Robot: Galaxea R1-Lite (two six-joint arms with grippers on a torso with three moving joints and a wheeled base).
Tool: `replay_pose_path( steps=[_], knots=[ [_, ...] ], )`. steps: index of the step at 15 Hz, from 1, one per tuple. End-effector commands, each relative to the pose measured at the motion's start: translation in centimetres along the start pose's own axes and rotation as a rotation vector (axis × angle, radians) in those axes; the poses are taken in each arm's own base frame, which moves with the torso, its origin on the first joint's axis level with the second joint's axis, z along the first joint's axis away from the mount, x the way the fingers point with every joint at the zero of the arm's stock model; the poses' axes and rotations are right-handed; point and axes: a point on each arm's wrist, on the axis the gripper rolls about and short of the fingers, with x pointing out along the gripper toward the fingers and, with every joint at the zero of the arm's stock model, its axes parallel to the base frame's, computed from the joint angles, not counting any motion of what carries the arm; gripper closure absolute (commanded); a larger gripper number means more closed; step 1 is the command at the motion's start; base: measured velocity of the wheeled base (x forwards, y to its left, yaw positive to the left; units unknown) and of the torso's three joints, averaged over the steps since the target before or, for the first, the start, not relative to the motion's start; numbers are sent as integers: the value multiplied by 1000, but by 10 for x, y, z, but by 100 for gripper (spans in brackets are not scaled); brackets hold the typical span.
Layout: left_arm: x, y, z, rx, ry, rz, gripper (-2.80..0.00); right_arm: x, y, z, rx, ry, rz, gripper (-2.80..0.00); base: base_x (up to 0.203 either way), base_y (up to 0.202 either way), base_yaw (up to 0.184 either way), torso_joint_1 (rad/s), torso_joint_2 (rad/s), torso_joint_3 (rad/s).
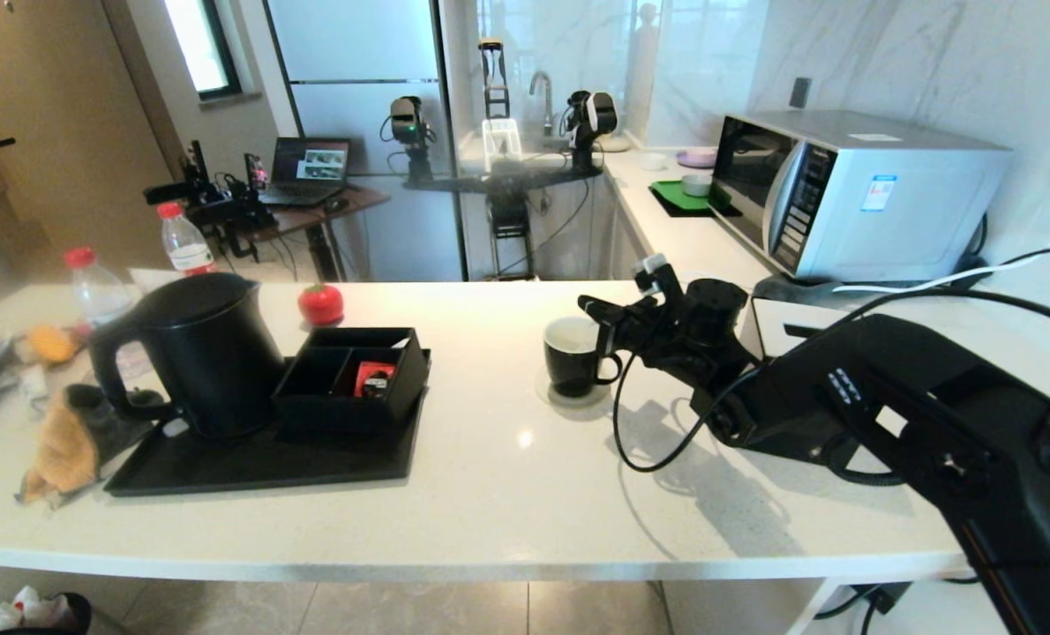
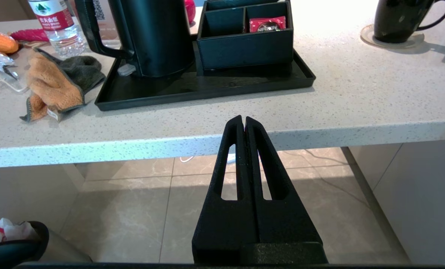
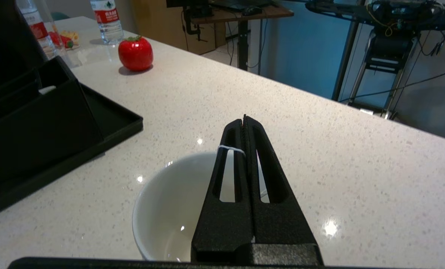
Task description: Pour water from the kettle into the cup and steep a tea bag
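The black kettle point(image 1: 198, 348) stands lid shut on the black tray point(image 1: 251, 463) at the left, handle to the left. Right of centre, the black cup point(image 1: 573, 357) with its white inside point(image 3: 170, 209) sits on a round coaster. My right gripper point(image 1: 588, 307) hovers just above the cup's rim, shut point(image 3: 244, 120) on the tea bag's thin white string point(image 3: 230, 148), which loops over one finger. The pouch itself is hidden under the fingers. I cannot tell whether there is water in the cup. My left gripper point(image 2: 243, 120) is shut and empty, low in front of the counter edge.
A black divided box point(image 1: 353, 379) holding a red packet point(image 1: 373, 375) shares the tray. A red tomato-like object point(image 1: 321, 303), two red-capped bottles point(image 1: 93, 287), an orange cloth point(image 1: 62, 441) and a microwave point(image 1: 851, 190) stand around the counter.
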Motion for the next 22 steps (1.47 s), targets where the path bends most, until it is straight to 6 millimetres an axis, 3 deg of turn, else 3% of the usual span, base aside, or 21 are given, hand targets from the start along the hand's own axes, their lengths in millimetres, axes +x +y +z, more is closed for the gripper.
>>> replay_pose_path(
  steps=[1, 3, 10, 12, 16, 22],
  knots=[
    [0, 0, 0, 1, -1, 0, 0, -5, 2, -6, 2, 2, 3, 0, 0, 0, 0, 0, 0, 0],
    [0, 0, 0, 1, -1, 0, 0, -4, 1, 3, -7, -21, 1, 0, 0, 0, 0, 0, 0, 0],
    [0, 0, 0, 1, -1, 0, 0, 17, -4, 70, -58, -154, 8, 0, 0, 0, 0, 0, 0, 0],
    [0, 0, 0, 1, -1, 0, 0, 22, -6, 79, -58, -156, 8, 0, 0, 0, 0, 0, 0, 0],
    [0, 0, 0, 1, -1, 0, 0, 20, -5, 62, -48, -120, 7, 0, 0, 0, 0, 0, 0, 0],
    [0, 0, 0, 1, -1, 0, 0, 4, 5, 10, -53, -27, 15, 0, 0, 0, 0, 0, 0, 0]
  ],
)
